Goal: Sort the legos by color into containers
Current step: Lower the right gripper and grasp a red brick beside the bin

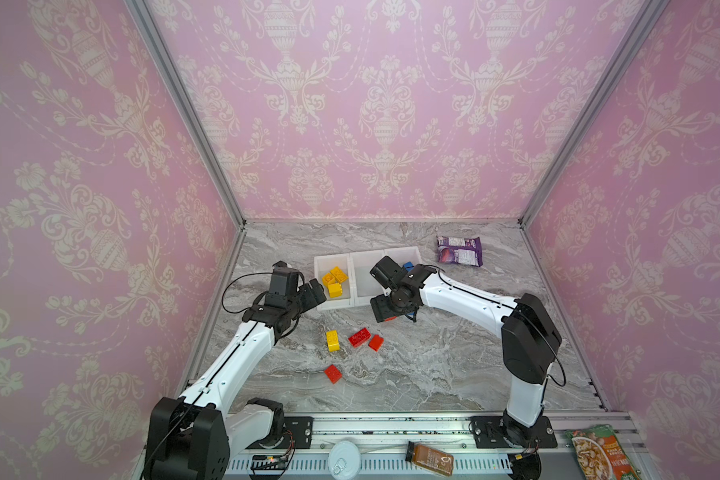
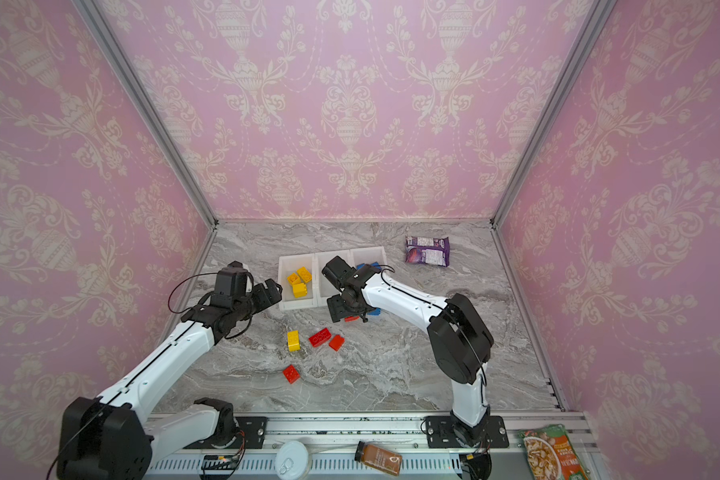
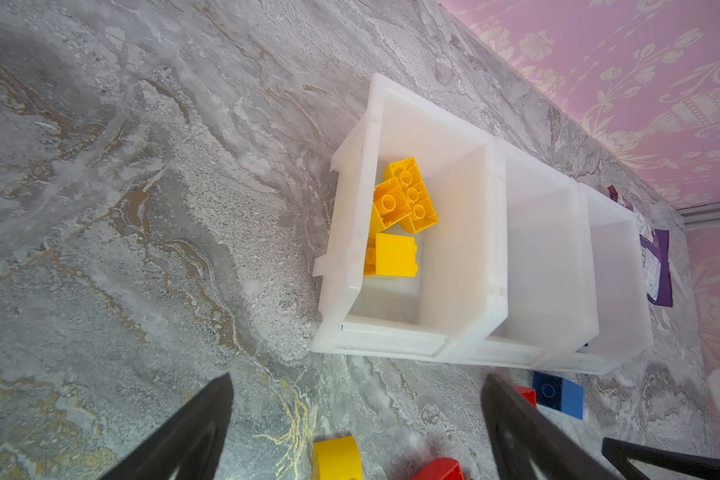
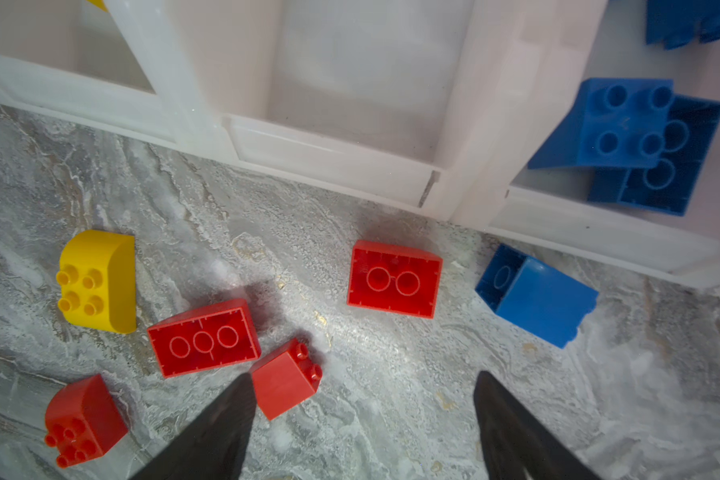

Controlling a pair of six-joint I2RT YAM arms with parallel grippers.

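Observation:
Three joined white containers (image 1: 333, 307) stand mid-table. The leftmost holds yellow legos (image 3: 400, 208), the rightmost blue legos (image 4: 624, 124); the middle one shows nothing inside. On the marble lie a yellow lego (image 1: 332, 341), three red legos (image 1: 359, 337) and, in front of the containers, a red brick (image 4: 393, 278) and a blue brick (image 4: 537, 295). My left gripper (image 3: 358, 376) hovers open beside the leftmost container's near corner. My right gripper (image 4: 363, 374) points down in front of the middle container, open, with bare table between its fingers and a small red brick (image 4: 285, 380) beside one finger.
A purple snack packet (image 1: 459, 250) lies at the back right. On the front rail sit a white can (image 1: 344, 459), a brown bottle (image 1: 431, 459) and a food packet (image 1: 603, 453). Pink walls close in three sides.

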